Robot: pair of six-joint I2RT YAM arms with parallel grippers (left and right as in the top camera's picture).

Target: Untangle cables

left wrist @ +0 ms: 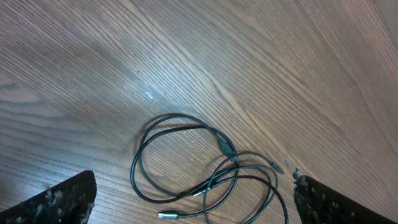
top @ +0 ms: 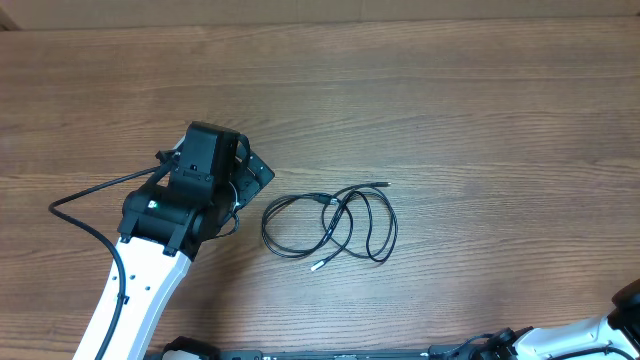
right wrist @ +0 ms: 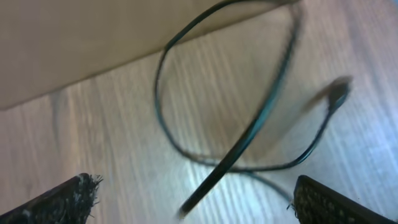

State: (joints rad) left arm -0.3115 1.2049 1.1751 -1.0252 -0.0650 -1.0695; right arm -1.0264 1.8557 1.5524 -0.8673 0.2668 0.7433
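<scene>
Where thin black cables (top: 330, 222) loop, glossy curved cords, grained wood table (top: 480, 120).

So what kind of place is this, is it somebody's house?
Probably a robot lab or test bench, not a home. There's a bare wooden table, a white-and-black robot arm reaching over it, and a small tangle of thin black cables laid out for it.

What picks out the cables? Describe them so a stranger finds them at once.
Start at the wooden table, then find the left gripper on its white arm. Just beside it lie the cables, loose overlapping loops flat on the wood. Unlike the thicker black cable along that arm, they are thin, attached to nothing, and end in small plugs.
</scene>
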